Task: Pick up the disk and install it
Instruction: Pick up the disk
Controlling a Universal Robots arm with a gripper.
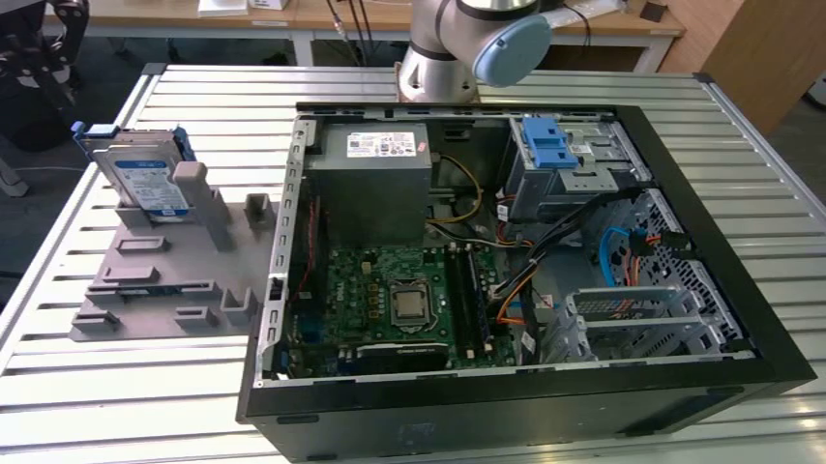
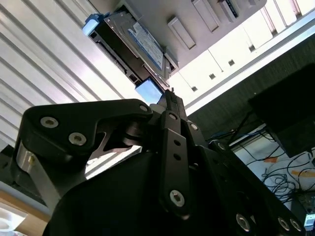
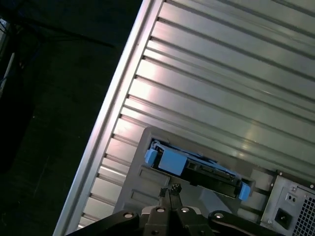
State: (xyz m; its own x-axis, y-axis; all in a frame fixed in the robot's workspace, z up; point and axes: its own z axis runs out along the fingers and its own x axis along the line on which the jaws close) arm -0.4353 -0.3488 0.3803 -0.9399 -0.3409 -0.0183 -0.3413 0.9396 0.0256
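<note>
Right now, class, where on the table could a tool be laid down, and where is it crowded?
Free: the table between the fixture holding the disk and the near edge, at the exterior view's left; at its right, the strip beside the case. Crowded: inside the case, among cables.

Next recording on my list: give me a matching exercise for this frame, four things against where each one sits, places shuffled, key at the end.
Things
1. disk
2. grey box with white sticker
3. cage with blue latch
4. green circuit board

Places
A. lying flat on the floor of the open computer case
B. standing on edge in the grey holder on the table, outside the case
C. far corner of the case, on the exterior view's right
D. far end of the case, towards the exterior view's left

Pairs: 1-B, 2-D, 3-C, 4-A
</note>
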